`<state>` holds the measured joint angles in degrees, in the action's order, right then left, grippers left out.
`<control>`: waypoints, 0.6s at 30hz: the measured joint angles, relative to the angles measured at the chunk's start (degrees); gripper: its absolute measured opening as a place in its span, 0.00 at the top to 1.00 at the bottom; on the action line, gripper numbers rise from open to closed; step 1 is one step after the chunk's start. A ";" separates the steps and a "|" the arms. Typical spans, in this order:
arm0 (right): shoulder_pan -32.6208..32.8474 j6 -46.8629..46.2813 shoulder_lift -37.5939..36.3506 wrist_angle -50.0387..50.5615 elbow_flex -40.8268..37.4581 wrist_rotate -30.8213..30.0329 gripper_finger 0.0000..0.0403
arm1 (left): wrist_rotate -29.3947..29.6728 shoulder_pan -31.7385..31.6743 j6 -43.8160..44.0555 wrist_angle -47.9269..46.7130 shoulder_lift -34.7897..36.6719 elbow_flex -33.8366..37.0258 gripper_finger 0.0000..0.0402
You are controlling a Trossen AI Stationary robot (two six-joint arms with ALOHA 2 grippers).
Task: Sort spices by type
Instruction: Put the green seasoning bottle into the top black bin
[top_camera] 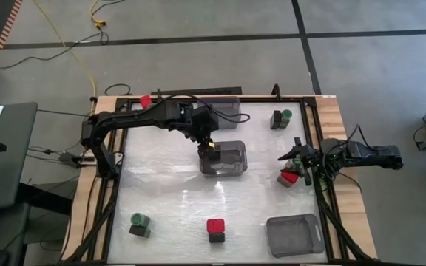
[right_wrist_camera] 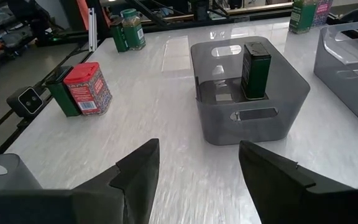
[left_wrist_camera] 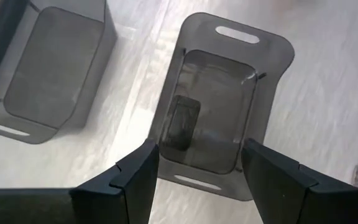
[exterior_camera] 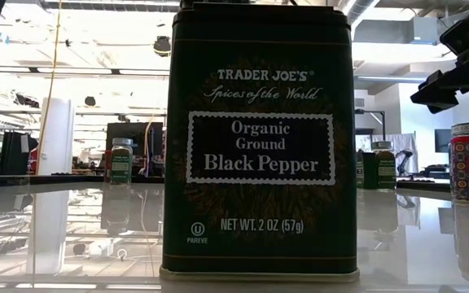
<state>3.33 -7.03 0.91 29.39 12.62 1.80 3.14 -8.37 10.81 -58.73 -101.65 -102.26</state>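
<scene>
My left gripper (top_camera: 208,150) (left_wrist_camera: 201,180) hangs open over the middle grey bin (top_camera: 231,168) (left_wrist_camera: 272,74), fingers pointing down at its left rim, touching nothing. One black tin (left_wrist_camera: 180,121) (right_wrist_camera: 255,70) stands upright on the bin's floor. My right gripper (top_camera: 296,159) (right_wrist_camera: 197,180) waits open at the table's right edge. Beside it stands a red-topped tin (top_camera: 289,177) (right_wrist_camera: 87,87) next to a green-capped jar (right_wrist_camera: 61,93). Other spices stand on the table: a green-capped jar (top_camera: 281,118) far right, a green-capped jar (top_camera: 139,224) near left, a red-topped one (top_camera: 215,229) near the middle.
A second grey bin (top_camera: 224,106) (left_wrist_camera: 48,68) sits at the far edge behind the left arm, a third (top_camera: 294,235) at the near right corner. A black pepper tin (exterior_camera: 259,138) fills the low view. A raised frame (top_camera: 324,148) borders the table.
</scene>
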 joint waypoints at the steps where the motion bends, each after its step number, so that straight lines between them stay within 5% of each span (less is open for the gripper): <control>1: 0.00 0.00 0.00 0.00 -0.02 0.00 0.38 | 0.00 0.14 0.00 0.26 0.00 0.00 0.46; 10: -1.27 0.50 0.00 -0.35 -0.02 -0.15 0.38 | 0.00 0.49 0.25 4.95 0.00 0.00 0.46; 18: -3.51 -6.80 0.26 -12.85 -3.06 -0.37 0.38 | 0.02 0.49 0.42 7.98 -0.02 0.00 0.46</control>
<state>-0.18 -13.82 1.17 16.53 9.55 1.43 3.16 -7.88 11.22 -50.75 -101.67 -102.26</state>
